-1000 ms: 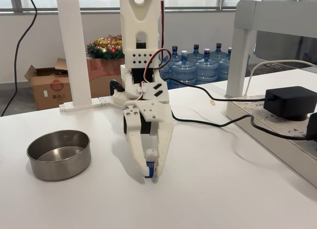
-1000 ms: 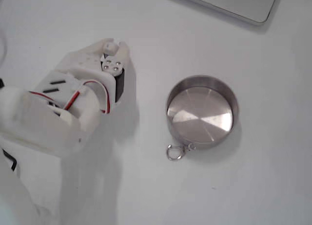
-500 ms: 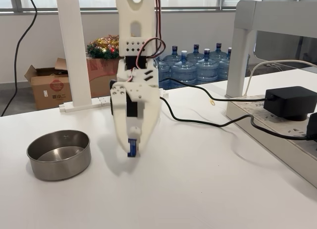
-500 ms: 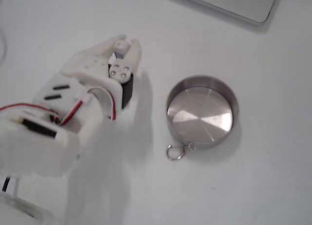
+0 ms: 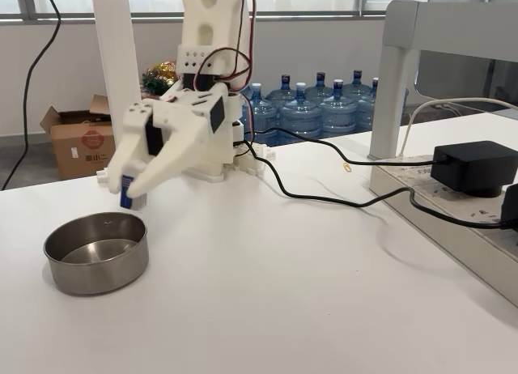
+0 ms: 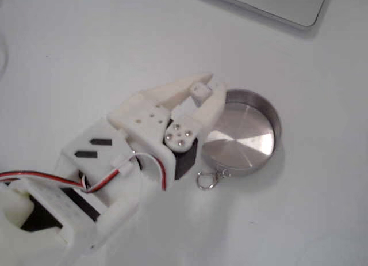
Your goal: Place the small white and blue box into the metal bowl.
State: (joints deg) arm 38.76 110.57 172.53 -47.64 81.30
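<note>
Tool [image 5: 129,197] pinches the small white and blue box [image 5: 126,191], print seemingly unreadable, above metal bowl [image 5: 96,253].

Small white and blue box [image 5: 127,193] pinched between the fingertips of the gripper [image 5: 129,194], just above the metal bowl [image 5: 96,252]; print too small to read. From above, box [image 6: 200,91] showing as one blurred white end. Bowl's near rim [image 6: 215,155] covered by a finger. Arm cut off at the top edge beyond the bowl.
</note>
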